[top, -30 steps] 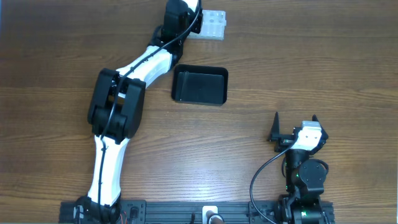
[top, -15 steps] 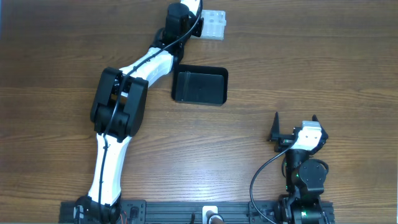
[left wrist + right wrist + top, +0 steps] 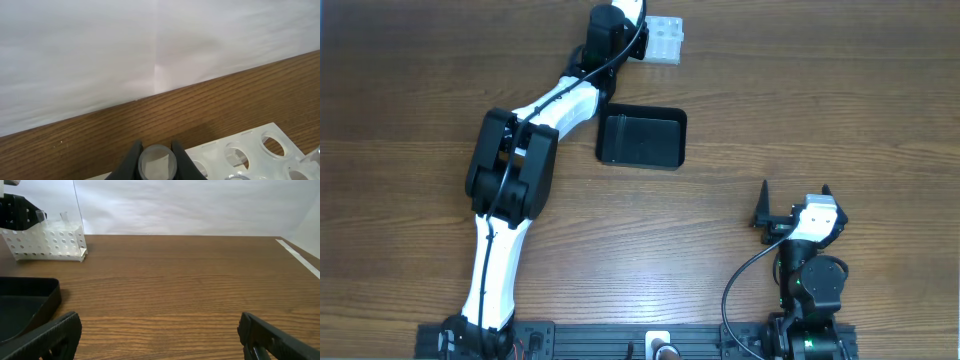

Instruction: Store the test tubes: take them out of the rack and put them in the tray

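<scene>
Wooden table (image 3: 840, 90) seen from above, with two robot arms based along its near edge. The left arm stretches to the far side, where the left gripper (image 3: 156, 146) is clamped around the top of a clear test tube (image 3: 157, 164) at the left end of a white perforated rack (image 3: 250, 145). Whether the tube sits in a hole cannot be told. A black tray (image 3: 642, 112) lies near the rack, not touching it. The right gripper (image 3: 160, 335) rests low at the right, fingers spread wide, holding nothing.

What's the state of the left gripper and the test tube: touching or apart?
Touching. Left wrist view: left gripper fingers press the test tube rim on both sides, no gap.
</scene>
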Tool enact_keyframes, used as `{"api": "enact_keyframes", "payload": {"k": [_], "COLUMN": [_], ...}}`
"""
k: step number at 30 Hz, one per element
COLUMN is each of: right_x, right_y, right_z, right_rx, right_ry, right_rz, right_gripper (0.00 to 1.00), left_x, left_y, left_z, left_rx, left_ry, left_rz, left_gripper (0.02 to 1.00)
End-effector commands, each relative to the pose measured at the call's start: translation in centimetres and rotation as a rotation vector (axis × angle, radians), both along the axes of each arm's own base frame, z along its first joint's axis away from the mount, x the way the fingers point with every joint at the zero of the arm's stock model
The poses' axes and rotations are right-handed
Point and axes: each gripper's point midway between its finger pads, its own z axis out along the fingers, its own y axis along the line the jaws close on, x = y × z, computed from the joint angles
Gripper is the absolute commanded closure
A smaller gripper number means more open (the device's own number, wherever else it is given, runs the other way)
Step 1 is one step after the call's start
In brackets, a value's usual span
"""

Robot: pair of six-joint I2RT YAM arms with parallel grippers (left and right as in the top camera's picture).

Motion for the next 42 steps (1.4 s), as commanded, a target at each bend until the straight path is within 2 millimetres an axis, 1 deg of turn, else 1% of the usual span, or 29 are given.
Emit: {"api": "enact_keyframes", "payload": {"k": [1,5,7,9,12,15,18,20,21,22,24,27,29,30,31,32,33,34,37,39,42], "right_x": [0.0,0.0,0.0,0.0,0.0,0.0,0.0,0.0,0.0,0.0,0.0,0.0,0.0,0.0,0.0,0.0,0.0,0.0,0.0,0.0,0.0], "right_y": [-0.1,-0.1,-0.1,-0.1,-0.1,-0.1,-0.1,-0.1,-0.1,-0.1,-0.1,-0.1,-0.1,-0.1,-0.1,-0.1,-0.1,-0.1,-0.1,-0.1,-0.1], "right_z": [-0.2,-0.2,-0.2,-0.2,-0.2,-0.2,-0.2,-0.2,-0.2,-0.2,-0.2,-0.2,-0.2,-0.2,-0.2,-0.2,-0.2,-0.2,-0.2,-0.2,-0.2], "right_rx": [-0.003,-0.003,-0.002,-0.003,-0.003,-0.003,-0.003,-0.003,-0.003,-0.003,-0.003,-0.003,-0.003,-0.002,-0.003,-0.003,-0.003,-0.003,-0.002,-0.003,-0.003], "right_ry": [0.002,0.002,0.002,0.002,0.002,0.002,0.002,0.002,0.002,0.002,0.002,0.002,0.002,0.002,0.002,0.002,0.002,0.002,0.002,0.002,0.002], "right_rz": [-0.01,-0.01,-0.01,-0.01,-0.01,-0.01,-0.01,-0.01,-0.01,-0.01,-0.01,-0.01,-0.01,-0.01,-0.01,-0.01,-0.01,-0.01,-0.01,-0.01,-0.01], "right_gripper": [0.009,0.007,0.007,0.007,0.009,0.007,0.009,0.009,0.009,0.007,0.007,0.007,0.007,0.007,0.009,0.009,0.009,0.007,0.009,0.007,0.009], "left_x": [0.0,0.0,-0.1,-0.1,-0.2,-0.3,-0.6,-1.0,-1.1,-1.7,-2.5,-3.9,-5.0,-5.9,-7.1,-8.0,-8.5,-9.4,-11.3,-12.4,-13.5], "left_y": [-0.2,-0.2,-0.3,-0.5,-0.4,-0.2,0.3,0.8,0.9,1.2,1.6,2.1,2.2,2.2,2.1,2.5,2.7,3.1,3.9,4.4,4.8], "left_z": [-0.9,-0.6,0.0,1.0,3.2,6.2,9.6,12.8,13.8,16.0,18.8,22.0,23.1,22.9,21.1,18.3,17.0,14.7,9.5,6.5,3.3], "left_rx": [0.006,0.004,0.001,-0.004,-0.017,-0.029,-0.04,-0.054,-0.059,-0.07,-0.082,-0.092,-0.087,-0.079,-0.06,-0.055,-0.046,-0.027,0.013,0.033,0.04], "left_ry": [0.007,0.003,-0.004,-0.019,-0.05,-0.093,-0.145,-0.19,-0.203,-0.228,-0.256,-0.277,-0.254,-0.197,-0.089,0.048,0.108,0.203,0.409,0.517,0.633], "left_rz": [-0.015,-0.015,-0.016,-0.018,-0.018,-0.009,0.008,0.029,0.032,0.033,0.034,0.033,0.013,-0.007,-0.028,-0.011,-0.003,0.01,0.045,0.076,0.116], "left_gripper": [0.976,0.978,0.978,0.976,0.978,0.978,0.978,0.978,0.976,0.978,0.978,0.978,0.974,0.976,0.976,0.976,0.978,0.978,0.976,0.976,0.976]}}
